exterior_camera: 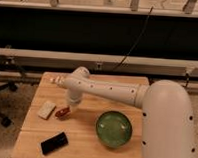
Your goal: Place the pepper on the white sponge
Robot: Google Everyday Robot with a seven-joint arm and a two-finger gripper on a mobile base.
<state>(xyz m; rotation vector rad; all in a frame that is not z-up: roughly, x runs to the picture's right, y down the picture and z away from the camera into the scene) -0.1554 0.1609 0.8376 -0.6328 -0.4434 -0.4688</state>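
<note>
The pepper (pixel 62 112) is a small dark red-orange chili held in my gripper just above the wooden table (pixel 84 148), just right of the white sponge (pixel 46 110). The sponge is a small cream block lying flat near the table's left side. My gripper (pixel 70 105) hangs down from the white arm, holding the pepper's right end. The pepper and the sponge are close together; I cannot tell whether they touch.
A green bowl (pixel 113 128) sits on the right half of the table. A black flat rectangle (pixel 54 143) lies near the front left. My white arm (pixel 107 90) spans the table's back; my white body (pixel 170 127) fills the right. An office chair base (pixel 1 96) stands left.
</note>
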